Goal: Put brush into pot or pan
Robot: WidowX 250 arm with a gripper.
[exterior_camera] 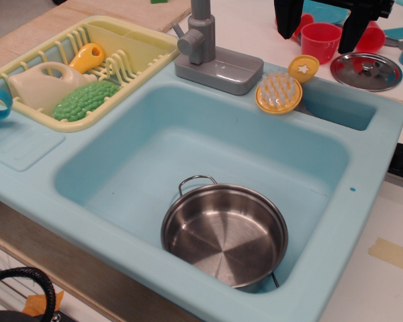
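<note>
From my remote station I saw the pincer (322,30) hanging at the top edge of the view, its two black fingers (354,30) spread apart with nothing between them, above the red cups (320,41) at the back. The brush (280,92) lay on the rear rim of the light blue sink (363,161), just right of the grey faucet (211,57), its round head tilted with the white bristles facing up and its star-marked handle end (303,68) pointing toward the cups. The pot (225,233) sat inside the basin at the near right, empty and upright, one wire loop handle toward the back, well apart from the brush. A flat steel lid (366,70) rested on the surface beyond the sink's right corner. In the yellow dish rack (141,40) at left lay a cream toy bottle and a separate yellow-orange item beside a green bumpy vegetable (86,100).
</note>
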